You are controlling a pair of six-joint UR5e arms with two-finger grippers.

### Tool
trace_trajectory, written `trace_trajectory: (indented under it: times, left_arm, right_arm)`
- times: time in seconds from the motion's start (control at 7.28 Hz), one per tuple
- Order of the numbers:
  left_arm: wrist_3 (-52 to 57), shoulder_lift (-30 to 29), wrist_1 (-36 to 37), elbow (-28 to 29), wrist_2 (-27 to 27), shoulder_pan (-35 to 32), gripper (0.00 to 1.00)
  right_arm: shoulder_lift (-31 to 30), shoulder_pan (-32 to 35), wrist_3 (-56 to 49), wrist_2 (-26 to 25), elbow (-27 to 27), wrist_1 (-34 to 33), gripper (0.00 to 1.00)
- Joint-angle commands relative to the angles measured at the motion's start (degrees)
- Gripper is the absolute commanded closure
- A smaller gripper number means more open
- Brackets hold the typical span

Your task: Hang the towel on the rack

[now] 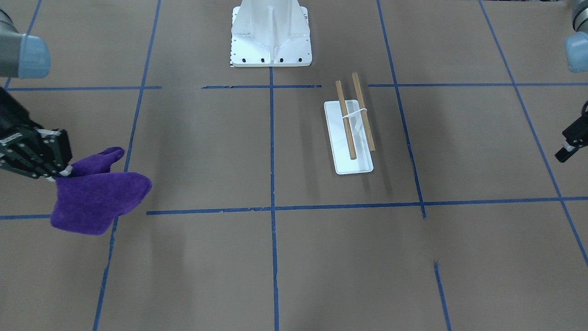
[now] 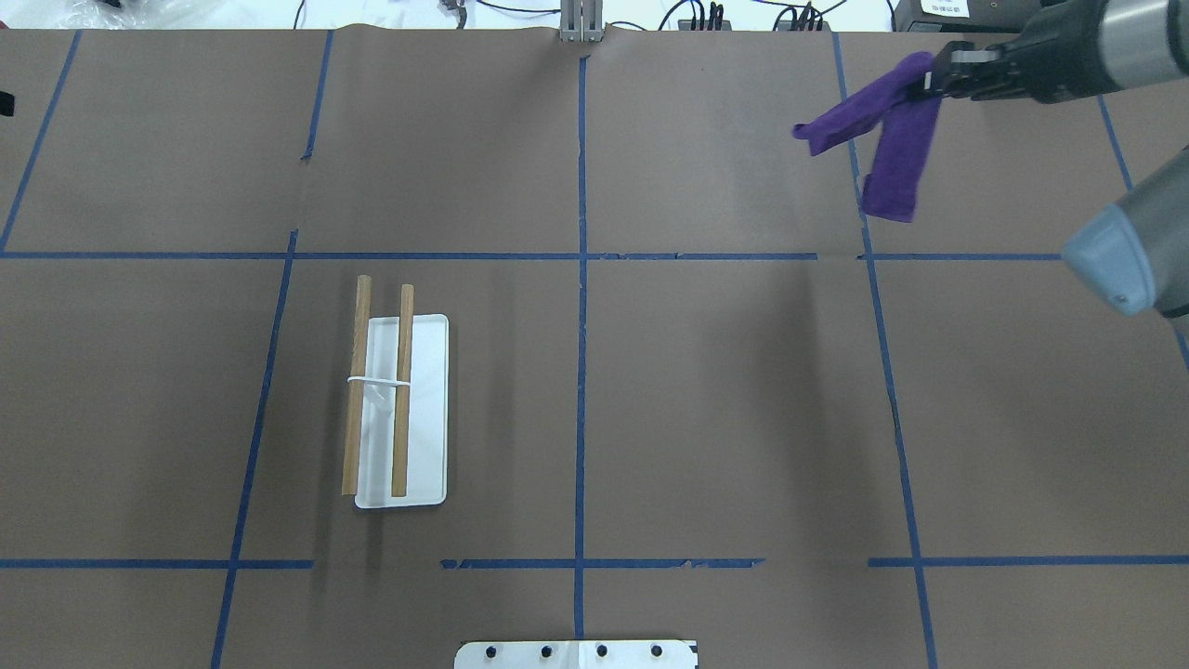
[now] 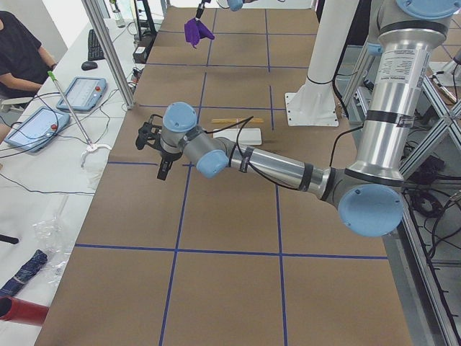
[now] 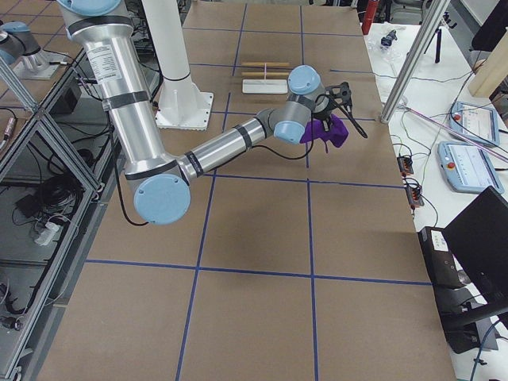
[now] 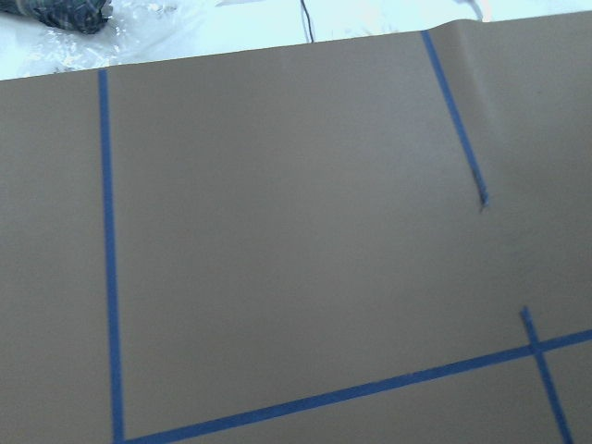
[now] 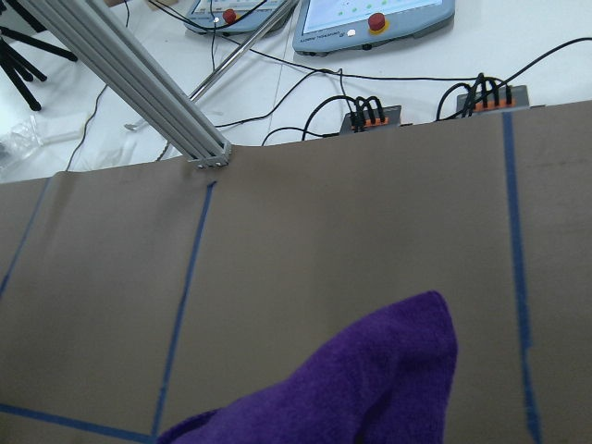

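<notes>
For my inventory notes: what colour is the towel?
The towel is plain purple, clearest in the front-facing view.

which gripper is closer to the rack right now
Left. The left gripper hangs empty out to the robot's left of the rack. The right gripper, holding the purple towel, is farther away on the opposite side.

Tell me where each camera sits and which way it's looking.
Front-facing: across the table, facing the robot, steeply down; right hand holding towel, left hand.
Overhead: behind the robot, looking forward and down; right arm.
Exterior left: table end on robot's left, looking along it; left arm near.
Exterior right: opposite end; right arm near.
Left wrist: down at table; no body.
Right wrist: over towel toward operators' edge; no body.
Shared: front-facing and overhead both show rack.
</notes>
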Motion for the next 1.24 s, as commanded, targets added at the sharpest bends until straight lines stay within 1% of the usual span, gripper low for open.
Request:
trace_trajectory:
  times: [0.0, 0.14, 0.27, 0.69, 0.82, 0.96, 1.1]
  left_arm:
    - [-21.9, -7.1, -4.4, 0.2, 0.1, 7.5, 0.00]
    - [-31.5, -10.1, -6.0, 0.3, 0.1, 11.6, 0.00]
    - [-41.5, -13.7, -6.2, 0.4, 0.2, 15.0, 0.00]
    - [-62.9, -20.6, -6.5, -0.2, 2.0, 21.5, 0.00]
    - [-69.0, -22.7, -8.1, 0.0, 4.7, 24.5, 0.00]
    - [-72.3, -24.1, -8.9, 0.0, 8.0, 27.1, 0.00]
    - [-74.0, -25.0, -9.3, 0.2, 9.4, 28.6, 0.00]
  right_arm:
    - [4.4, -10.5, 18.4, -12.4, 3.7, -0.5, 1.00]
    - [6.3, -15.0, 23.7, -19.0, 4.3, -0.5, 1.00]
    - [7.1, -18.9, 25.6, -24.9, 4.4, -0.6, 1.00]
    - [9.1, -26.9, 28.3, -38.6, 4.4, -0.7, 1.00]
    - [9.9, -28.7, 28.4, -41.0, 4.4, -0.7, 1.00]
    - [10.3, -30.1, 28.4, -42.9, 4.5, -0.7, 1.00]
    - [10.4, -30.9, 28.4, -44.4, 4.5, -0.6, 1.00]
